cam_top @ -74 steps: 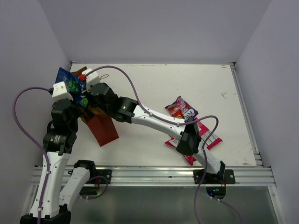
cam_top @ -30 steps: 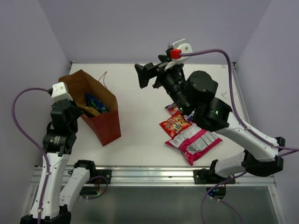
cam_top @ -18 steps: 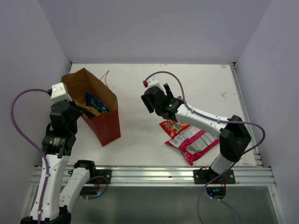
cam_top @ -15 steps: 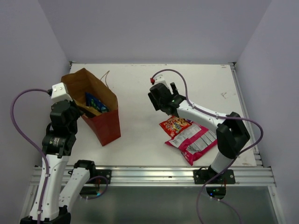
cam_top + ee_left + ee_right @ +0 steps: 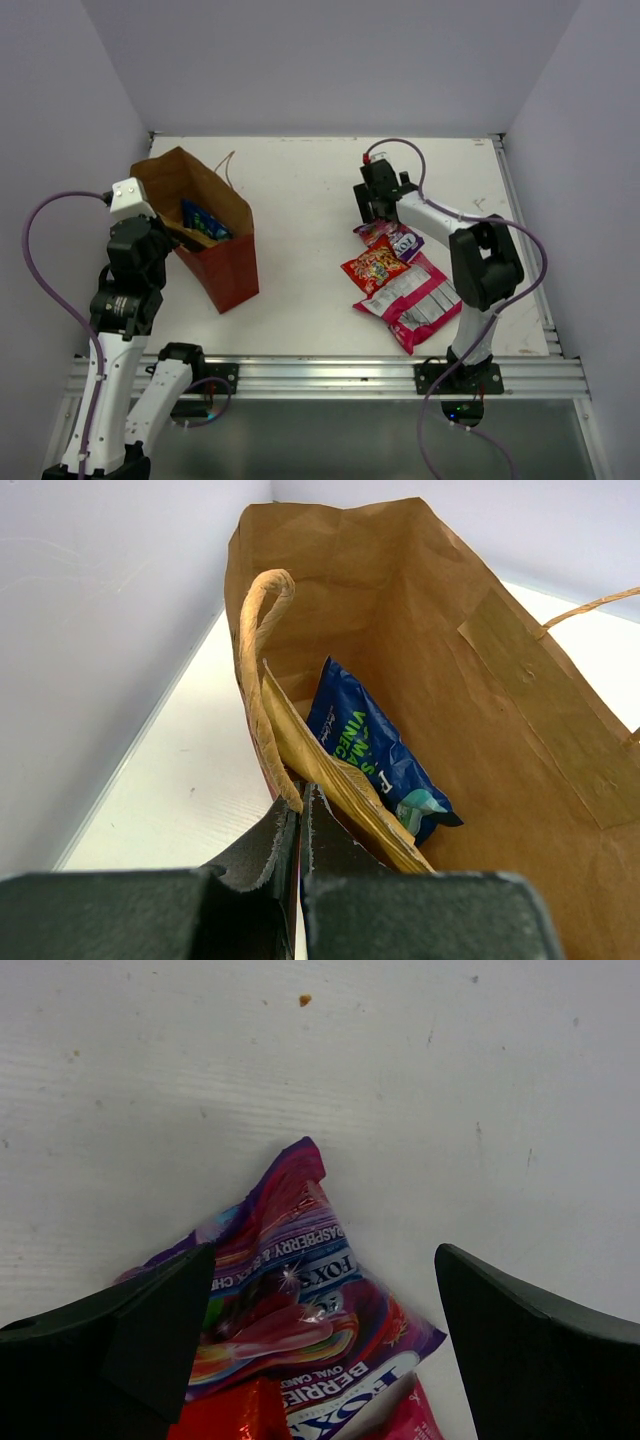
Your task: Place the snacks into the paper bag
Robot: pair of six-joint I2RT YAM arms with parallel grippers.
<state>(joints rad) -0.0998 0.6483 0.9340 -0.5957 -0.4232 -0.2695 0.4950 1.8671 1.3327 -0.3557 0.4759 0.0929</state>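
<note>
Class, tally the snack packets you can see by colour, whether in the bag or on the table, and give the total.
Tan packet: 1, in the paper bag
Dark blue packet: 1, in the paper bag
Purple packet: 1
Red packet: 1
Pink-and-silver packet: 1
Total: 5

A tall red-brown paper bag (image 5: pixel 228 272), kraft brown inside, stands open at the left of the worktop (image 5: pixel 300 200). Its thin string handles (image 5: pixel 258 670) stand up. Inside, a large tan foil chips bag (image 5: pixel 335 780) leans against one wall, with a dark blue foil packet (image 5: pixel 365 742) touching it. At right lie a small purple foil packet (image 5: pixel 300 1280) and a bigger pink-and-silver packet (image 5: pixel 422 305), both partly under a red colourful packet (image 5: pixel 374 268).
</note>
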